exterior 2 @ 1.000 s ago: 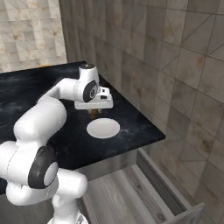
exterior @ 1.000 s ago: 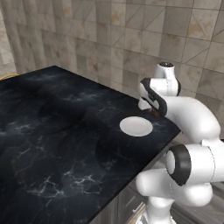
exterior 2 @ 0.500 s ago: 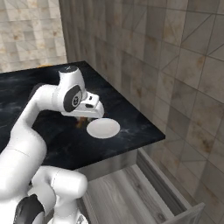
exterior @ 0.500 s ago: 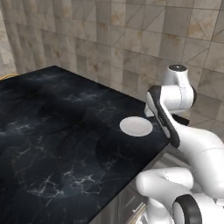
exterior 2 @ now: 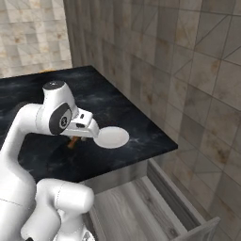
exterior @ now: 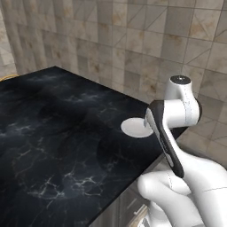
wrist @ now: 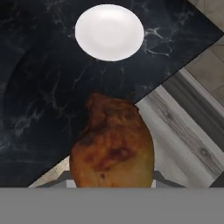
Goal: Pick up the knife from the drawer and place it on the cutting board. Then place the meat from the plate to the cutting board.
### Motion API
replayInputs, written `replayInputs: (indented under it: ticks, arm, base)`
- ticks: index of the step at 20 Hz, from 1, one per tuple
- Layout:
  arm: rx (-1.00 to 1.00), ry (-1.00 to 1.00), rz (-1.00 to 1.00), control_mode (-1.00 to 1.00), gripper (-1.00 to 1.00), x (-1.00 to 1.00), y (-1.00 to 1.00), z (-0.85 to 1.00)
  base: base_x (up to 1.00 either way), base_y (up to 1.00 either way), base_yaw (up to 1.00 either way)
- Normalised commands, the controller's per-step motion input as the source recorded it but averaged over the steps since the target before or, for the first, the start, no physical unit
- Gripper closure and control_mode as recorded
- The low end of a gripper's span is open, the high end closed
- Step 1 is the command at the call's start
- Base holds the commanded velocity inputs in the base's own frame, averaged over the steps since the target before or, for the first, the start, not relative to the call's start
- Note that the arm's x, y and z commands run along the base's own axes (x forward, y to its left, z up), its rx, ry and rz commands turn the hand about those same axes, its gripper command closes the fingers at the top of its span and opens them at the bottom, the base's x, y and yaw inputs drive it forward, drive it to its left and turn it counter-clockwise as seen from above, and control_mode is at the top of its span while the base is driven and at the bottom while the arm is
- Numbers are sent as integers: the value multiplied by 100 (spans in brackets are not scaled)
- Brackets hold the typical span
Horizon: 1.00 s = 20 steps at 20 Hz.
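Note:
The meat (wrist: 113, 151), a reddish-brown drumstick piece, hangs above the counter's front edge with my gripper (wrist: 111, 177) shut on it; the meat hides the fingertips. From the right base view, the meat (exterior 2: 73, 141) peeks out below the hand, just left of the plate (exterior 2: 112, 137). This round white plate (wrist: 109, 31) lies bare on the black counter, apart from the meat. In the left base view the plate (exterior: 134, 127) is partly behind my forearm. The drawer (exterior 2: 155, 202) stands pulled open below the counter's right end, its grey wood floor (wrist: 188, 127) bare. The knife is out of view.
The black marble counter (exterior: 66, 133) stretches left from the plate, backed by a tiled wall (exterior: 133, 40). A thin tan sliver (exterior: 6, 77) shows at the counter's far left edge; I cannot tell what it is. The counter's right end (exterior 2: 164, 141) meets a side wall.
The arm has swung back toward the base, carrying the meat from over the plate's far side to the counter's front edge. The plate has stayed put.

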Motion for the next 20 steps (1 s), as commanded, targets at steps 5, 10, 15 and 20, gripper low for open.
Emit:
replayInputs:
  ticks: [5, 10, 15, 20]
  arm:
    - [0, 0, 0, 100, 100, 0, 0, 0]
    - [0, 0, 0, 100, 100, 0, 0, 0]
    - [0, 0, 0, 100, 100, 0, 0, 0]
    - [0, 0, 0, 100, 100, 0, 0, 0]
  base:
    - [-100, 3, -2]
    - [-100, 19, 1]
    - [-90, 74, 27]
    - [-80, 71, 29]
